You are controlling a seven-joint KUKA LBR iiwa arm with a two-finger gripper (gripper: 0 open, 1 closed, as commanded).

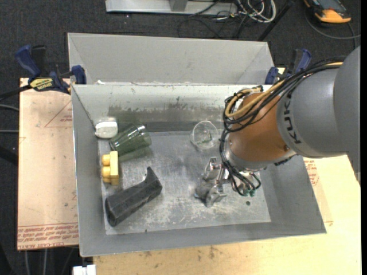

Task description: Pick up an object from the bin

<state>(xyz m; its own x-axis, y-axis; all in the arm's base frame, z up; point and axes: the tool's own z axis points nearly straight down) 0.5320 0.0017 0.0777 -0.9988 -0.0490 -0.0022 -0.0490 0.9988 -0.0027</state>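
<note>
Gripper [211, 195] low on the bin [172, 219] floor, right of centre, over bare scuffed metal. Clenched or released: cannot tell, wrist cables crowd it. Nothing seen in its grasp.

Nearest candidate: clear plastic cup [203, 134], just behind the gripper, apart from it. Further left: dark grey wedge-shaped block [133, 198], yellow toy brick [110, 168], green tumbler [131, 140] on its side, white round lid [106, 129] in the far-left corner.

Risks, judged: closing here likely grabs nothing. The cup looks light and slick, so a nudge from the wrist could roll it off
</note>
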